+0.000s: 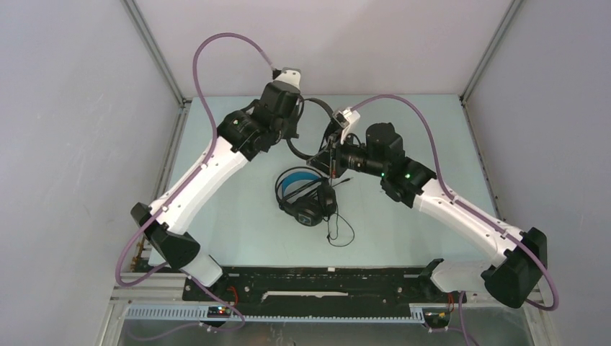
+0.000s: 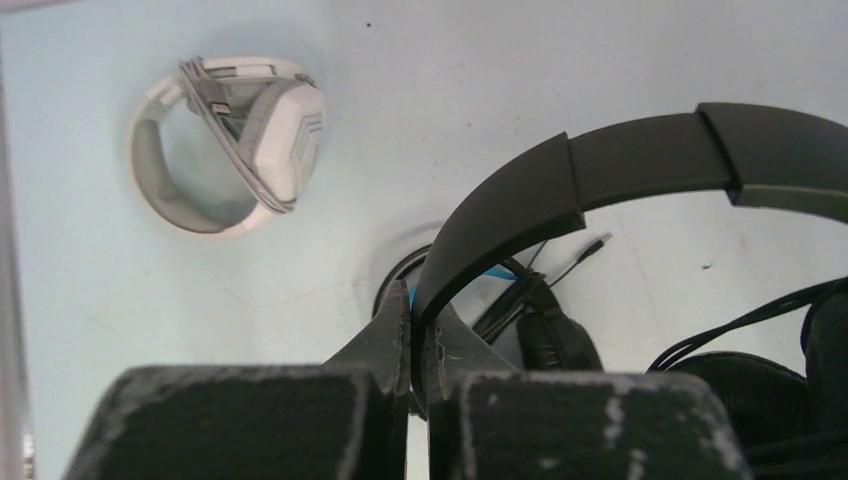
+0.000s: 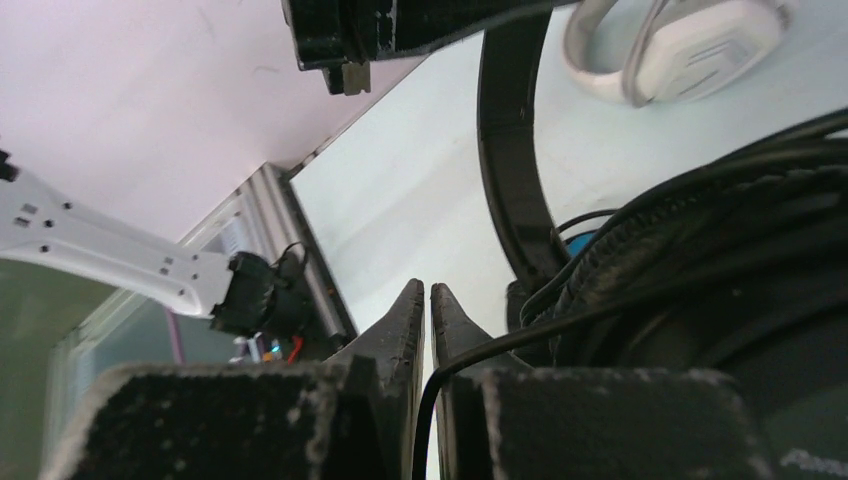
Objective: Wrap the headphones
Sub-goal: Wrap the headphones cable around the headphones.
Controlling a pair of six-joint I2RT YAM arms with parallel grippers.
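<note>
My left gripper (image 2: 418, 310) is shut on the headband of the slim all-black headphones (image 2: 600, 165) and holds them above the table. My right gripper (image 3: 423, 295) is shut on their thin black cable (image 3: 470, 365), with the black ear cup (image 3: 720, 300) just to its right. In the top view both grippers, the left (image 1: 288, 130) and the right (image 1: 333, 160), meet over the table's middle. The black headphones with blue lining (image 1: 306, 194) lie on the table below them, cable trailing. The white-grey headphones (image 2: 230, 140), cable wound round them, lie apart and also show in the right wrist view (image 3: 690, 40).
The pale blue table (image 1: 238, 231) is walled in by grey panels on the left (image 1: 86, 144), right and back. A black rail (image 1: 324, 285) runs along the near edge between the arm bases. A loose cable plug (image 2: 598, 243) lies by the black-blue headphones.
</note>
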